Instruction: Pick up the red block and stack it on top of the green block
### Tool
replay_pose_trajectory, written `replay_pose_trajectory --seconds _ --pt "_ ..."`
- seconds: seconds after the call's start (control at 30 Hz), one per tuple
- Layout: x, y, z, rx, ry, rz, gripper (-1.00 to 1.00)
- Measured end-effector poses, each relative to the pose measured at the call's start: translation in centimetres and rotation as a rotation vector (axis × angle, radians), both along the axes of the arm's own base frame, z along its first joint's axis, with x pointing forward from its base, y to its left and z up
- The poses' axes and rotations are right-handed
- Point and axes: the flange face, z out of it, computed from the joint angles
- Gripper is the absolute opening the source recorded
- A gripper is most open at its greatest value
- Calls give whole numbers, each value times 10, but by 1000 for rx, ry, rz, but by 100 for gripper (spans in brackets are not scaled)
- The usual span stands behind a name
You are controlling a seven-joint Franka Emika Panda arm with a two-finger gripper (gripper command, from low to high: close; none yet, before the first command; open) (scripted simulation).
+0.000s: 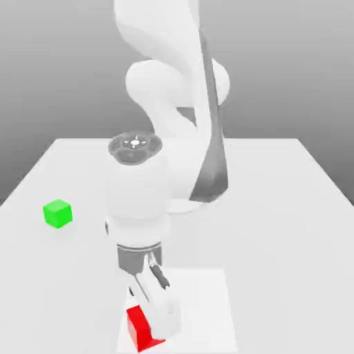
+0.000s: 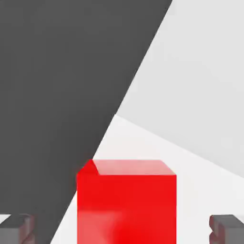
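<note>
Gripper (image 2: 122, 228) lowered over the red block (image 1: 140, 327), jaws spread wide, one fingertip (image 2: 17, 227) either side of the cube with visible gaps; not clamped, nothing held. Red block sits on the table (image 1: 276, 207) at the near edge, slightly to the exterior view's left of centre. Green block (image 1: 57, 213) rests on the table well apart, farther back toward the exterior view's left.

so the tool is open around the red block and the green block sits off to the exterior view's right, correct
Not quite. The green block sits off to the exterior view's left, not its right, as the exterior view shows. The rest holds: the tool is open around the red block, a finger on each side in the hand view.
</note>
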Motion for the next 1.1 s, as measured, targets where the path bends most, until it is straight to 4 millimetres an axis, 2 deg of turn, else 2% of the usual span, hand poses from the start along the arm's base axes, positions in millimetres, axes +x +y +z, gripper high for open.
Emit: replay_pose_trajectory --seconds 0.2,0.23,0.4,0.47,0.53,0.63,0.73,0.8,0.93,1.1 --pt "0 0 -4 0 -2 0 -100" --pt "0 0 0 0 -2 -1 -100" --pt "-1 -3 55 -2 -2 -10 -100" --pt "-16 -40 67 -22 0 -137 -100" --pt "-38 -82 75 -44 1 -296 -100" --pt "-88 -155 85 -68 2 -582 -100" --pt "-144 -206 94 -82 3 -851 -100" --pt "-176 -224 98 -84 2 -1002 -100" --pt "-243 -249 103 -74 0 -1306 -100" --pt "-331 -262 102 -30 -1 -1715 -100"
